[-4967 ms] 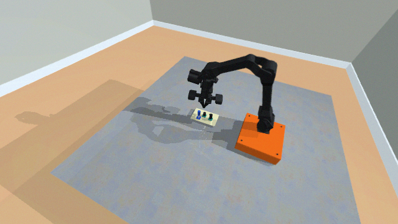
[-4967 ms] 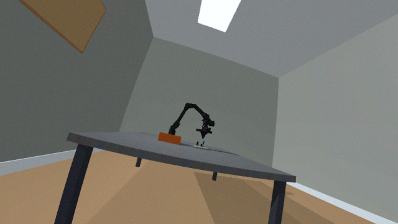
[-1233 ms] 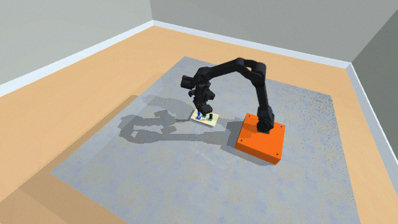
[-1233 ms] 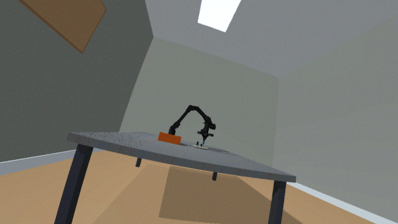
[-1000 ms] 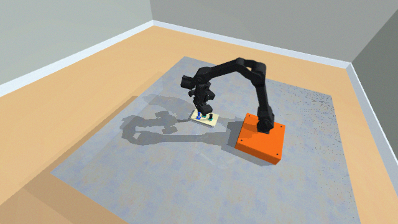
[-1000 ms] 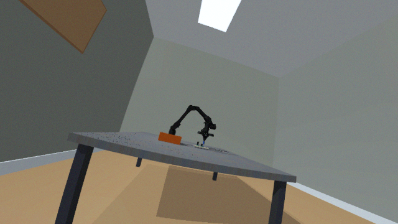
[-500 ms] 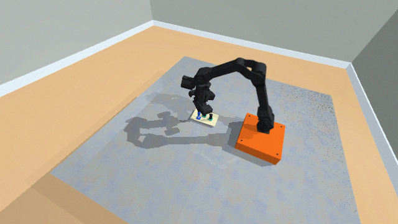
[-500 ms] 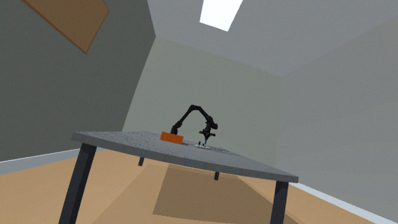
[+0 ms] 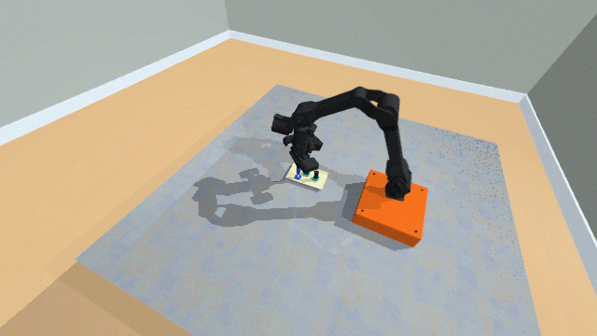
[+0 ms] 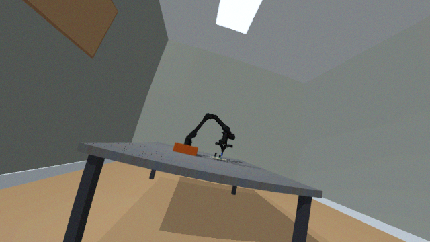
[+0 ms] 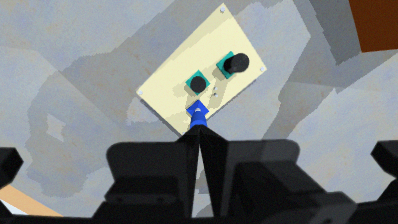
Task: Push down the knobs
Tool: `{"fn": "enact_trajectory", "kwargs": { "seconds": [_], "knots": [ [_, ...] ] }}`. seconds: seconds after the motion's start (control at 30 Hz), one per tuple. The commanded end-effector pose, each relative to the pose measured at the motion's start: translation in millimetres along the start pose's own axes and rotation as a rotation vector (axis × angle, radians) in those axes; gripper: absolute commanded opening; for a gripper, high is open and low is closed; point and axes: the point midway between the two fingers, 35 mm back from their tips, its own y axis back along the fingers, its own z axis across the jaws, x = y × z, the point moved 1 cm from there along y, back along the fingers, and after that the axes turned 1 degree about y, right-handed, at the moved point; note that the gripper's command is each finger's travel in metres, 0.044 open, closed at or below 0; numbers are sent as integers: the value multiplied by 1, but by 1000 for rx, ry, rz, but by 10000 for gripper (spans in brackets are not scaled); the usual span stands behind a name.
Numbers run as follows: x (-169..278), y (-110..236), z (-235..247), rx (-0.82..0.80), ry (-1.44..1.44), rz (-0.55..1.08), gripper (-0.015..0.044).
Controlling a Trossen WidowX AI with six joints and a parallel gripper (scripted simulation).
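The cream circuit board [image 9: 313, 184] [image 10: 218, 157] [image 11: 170, 80] stands on the grey table. In the wrist view it carries two teal potentiometers with black knobs: a low knob [image 11: 198, 84] near the middle and a taller knob [image 11: 236, 63] to its right. A blue potentiometer with a blue knob [image 11: 198, 119] [image 9: 298, 177] sits at the board's near edge. My gripper [image 11: 199, 128] [image 9: 305, 169] [image 10: 221, 152] is shut, points straight down, and its closed fingertips sit right at the top of the blue knob. Nothing is between the fingers.
The arm's orange base block [image 9: 392, 215] [image 10: 185, 148] [image 11: 380, 22] stands on the table to the right of the board. The arm arches from it over to the board. Dark shadows of the arm lie on the table left of the board.
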Motion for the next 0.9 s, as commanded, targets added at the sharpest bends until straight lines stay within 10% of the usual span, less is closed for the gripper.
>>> {"fn": "enact_trajectory", "kwargs": {
  "seconds": [0.0, 0.87],
  "knots": [
    [1, -9, 1, 2, -1, -6, 0],
    [1, -15, 1, 2, -1, -6, 0]
  ]
}}
